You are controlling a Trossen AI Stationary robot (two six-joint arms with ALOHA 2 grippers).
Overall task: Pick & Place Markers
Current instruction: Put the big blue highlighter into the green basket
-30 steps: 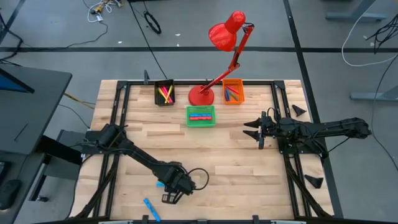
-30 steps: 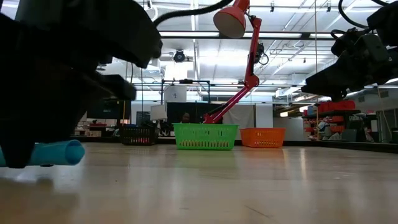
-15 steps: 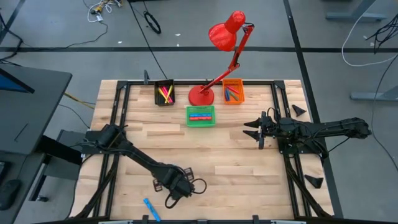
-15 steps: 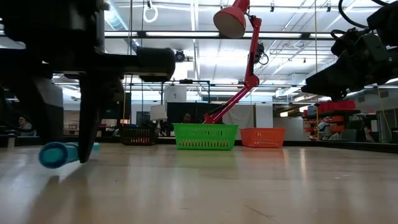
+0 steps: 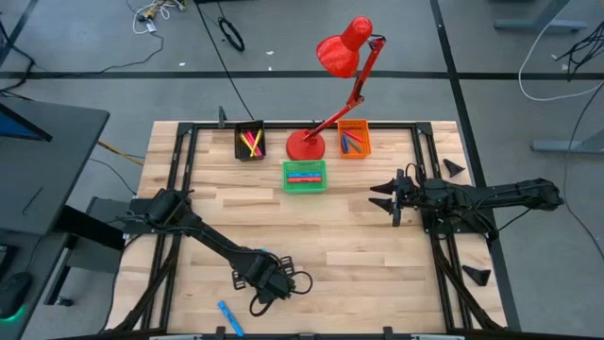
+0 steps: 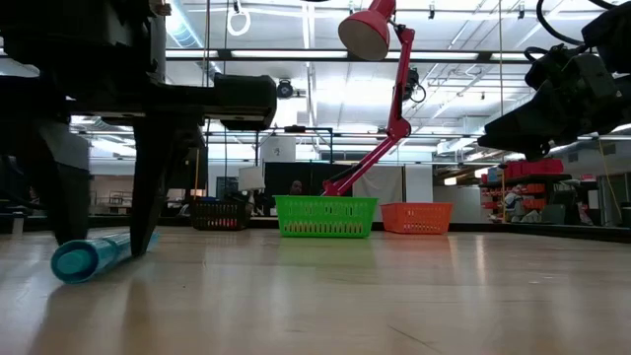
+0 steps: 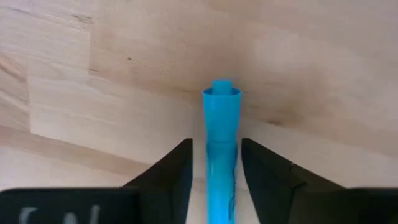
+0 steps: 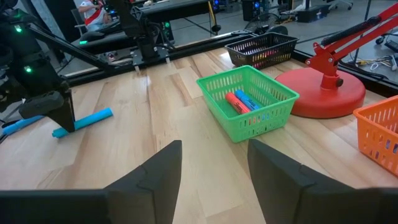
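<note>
Tabletop (image 5: 359, 246): wooden; a red lamp (image 5: 344, 66) is stood at its far edge.
Left pincer (image 7: 214, 163): lowered near the front edge, fingers parted, set astride a blue marker (image 7: 220, 134) without clamping it.
Right pincer (image 5: 385, 195): held open, raised at the right side.
Blue marker: laid flat on the tabletop.

One blue marker (image 7: 220, 149) lies flat on the table, well short of the green bin (image 5: 304, 176); another blue marker (image 5: 229, 317) lies farther off still.
</note>
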